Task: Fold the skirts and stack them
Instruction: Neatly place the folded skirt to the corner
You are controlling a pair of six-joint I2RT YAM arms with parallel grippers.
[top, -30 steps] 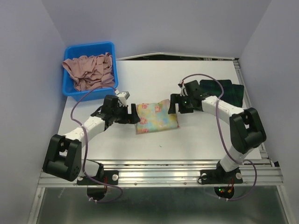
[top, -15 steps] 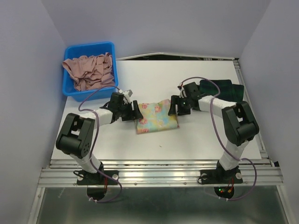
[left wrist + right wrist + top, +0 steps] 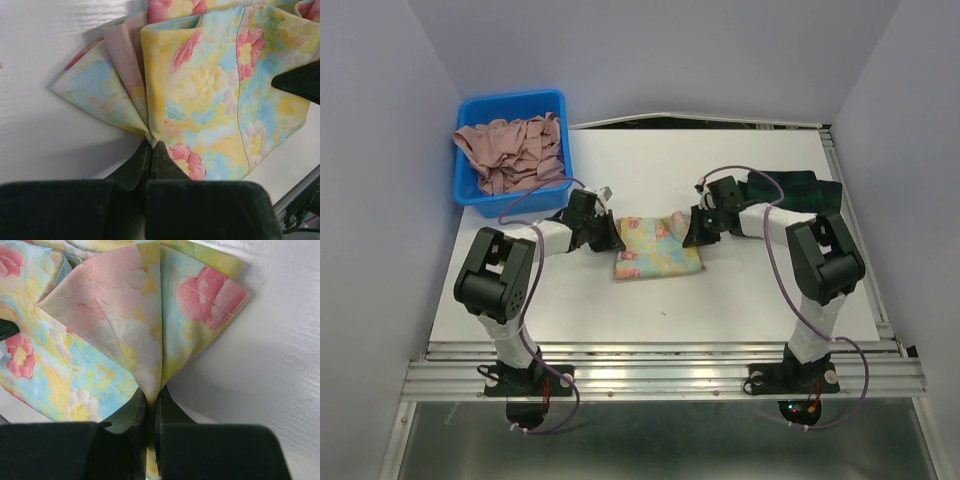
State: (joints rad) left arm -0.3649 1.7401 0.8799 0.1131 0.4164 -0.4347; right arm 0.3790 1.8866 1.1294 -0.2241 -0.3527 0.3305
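The pale yellow floral skirt (image 3: 657, 248) lies folded in the middle of the white table (image 3: 650, 170). My left gripper (image 3: 614, 240) is shut on its left edge, and the cloth (image 3: 200, 95) bunches into the closed fingertips (image 3: 151, 145). My right gripper (image 3: 691, 232) is shut on the right edge, with a pinch of floral cloth (image 3: 125, 330) drawn between its fingers (image 3: 172, 412). The dark green-navy plaid skirt (image 3: 810, 192) lies folded at the far right of the table, partly under the right arm.
A blue plastic bin (image 3: 512, 150) full of pinkish-tan cloth (image 3: 510, 152) stands at the back left corner. The metal rail (image 3: 660, 365) runs along the near edge. Both arms lie low over the table.
Both grippers moved in to the floral skirt's side edges and closed on the cloth. Both arms dropped lower and stretched forward over the table.
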